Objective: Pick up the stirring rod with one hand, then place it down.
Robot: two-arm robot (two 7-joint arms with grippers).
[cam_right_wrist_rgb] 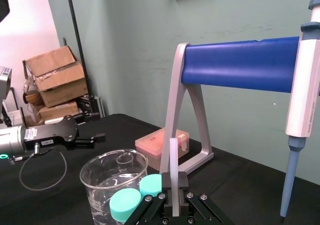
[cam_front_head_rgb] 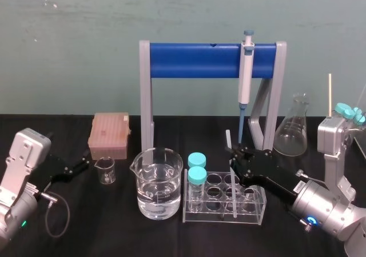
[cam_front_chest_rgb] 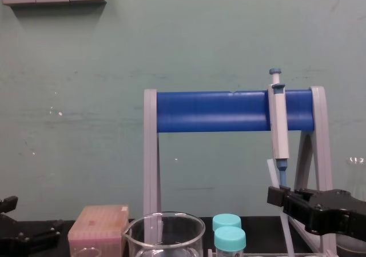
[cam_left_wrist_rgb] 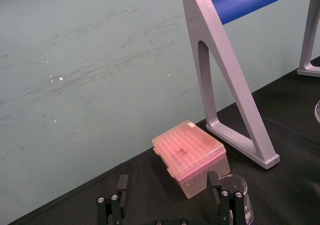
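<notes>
Stirring rod [cam_front_head_rgb: 227,140] near upright, clamped between the closed jaws of the right gripper [cam_front_head_rgb: 234,159], lower part down at the clear rack [cam_front_head_rgb: 254,212] holding 2 teal-capped vials [cam_front_head_rgb: 197,174]. Left gripper [cam_front_head_rgb: 86,161] parked beside the small beaker [cam_front_head_rgb: 105,170], fingers [cam_left_wrist_rgb: 122,182] spread wide.

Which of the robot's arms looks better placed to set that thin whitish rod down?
Right. The right gripper is shut on the stirring rod at the tube rack, so it need only lower it. The left gripper sits open, far off beside the small beaker.
</notes>
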